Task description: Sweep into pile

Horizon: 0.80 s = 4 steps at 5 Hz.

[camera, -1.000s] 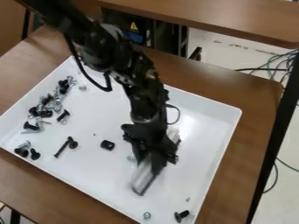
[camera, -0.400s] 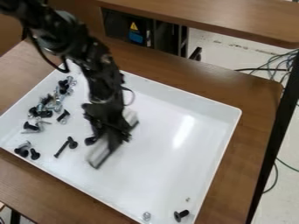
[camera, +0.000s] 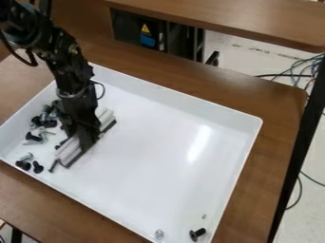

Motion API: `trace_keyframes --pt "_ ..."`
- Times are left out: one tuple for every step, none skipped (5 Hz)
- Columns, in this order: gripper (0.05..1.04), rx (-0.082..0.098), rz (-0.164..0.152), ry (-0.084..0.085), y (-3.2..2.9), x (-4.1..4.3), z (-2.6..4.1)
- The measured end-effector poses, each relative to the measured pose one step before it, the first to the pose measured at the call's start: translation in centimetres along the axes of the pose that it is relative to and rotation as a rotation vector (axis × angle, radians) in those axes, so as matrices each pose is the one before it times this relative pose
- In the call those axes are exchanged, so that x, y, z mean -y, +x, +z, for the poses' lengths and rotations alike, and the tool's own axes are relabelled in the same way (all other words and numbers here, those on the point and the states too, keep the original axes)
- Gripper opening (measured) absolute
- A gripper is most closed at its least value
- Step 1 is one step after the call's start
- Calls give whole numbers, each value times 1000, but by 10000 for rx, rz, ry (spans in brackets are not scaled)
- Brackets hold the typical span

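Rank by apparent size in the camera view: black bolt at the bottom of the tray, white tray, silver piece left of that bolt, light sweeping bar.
1. White tray
2. Light sweeping bar, partly covered but clearly second
3. Black bolt
4. Silver piece

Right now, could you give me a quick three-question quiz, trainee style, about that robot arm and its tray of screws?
1. True or false: the shallow white tray lies on a brown wooden table.
2. What does the black two-finger gripper hold? (a) red sponge (b) pale, dark-edged bar (c) yellow cup
3. How many black screws lie in the tray near the picture's bottom edge?

Key: 1 true; 2 b; 3 one.
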<state>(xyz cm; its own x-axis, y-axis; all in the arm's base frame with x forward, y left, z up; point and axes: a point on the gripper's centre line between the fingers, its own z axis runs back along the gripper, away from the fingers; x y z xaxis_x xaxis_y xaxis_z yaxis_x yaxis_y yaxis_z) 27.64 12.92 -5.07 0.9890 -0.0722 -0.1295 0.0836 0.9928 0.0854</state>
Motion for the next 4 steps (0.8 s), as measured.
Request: trace_keyframes --pt "349 -449 -659 374 521 -1186 12" --pt "349 -332 -651 423 962 -1523 159" --pt "349 179 -317 193 998 -960 487" --pt "349 304 -248 215 1232 -962 367"
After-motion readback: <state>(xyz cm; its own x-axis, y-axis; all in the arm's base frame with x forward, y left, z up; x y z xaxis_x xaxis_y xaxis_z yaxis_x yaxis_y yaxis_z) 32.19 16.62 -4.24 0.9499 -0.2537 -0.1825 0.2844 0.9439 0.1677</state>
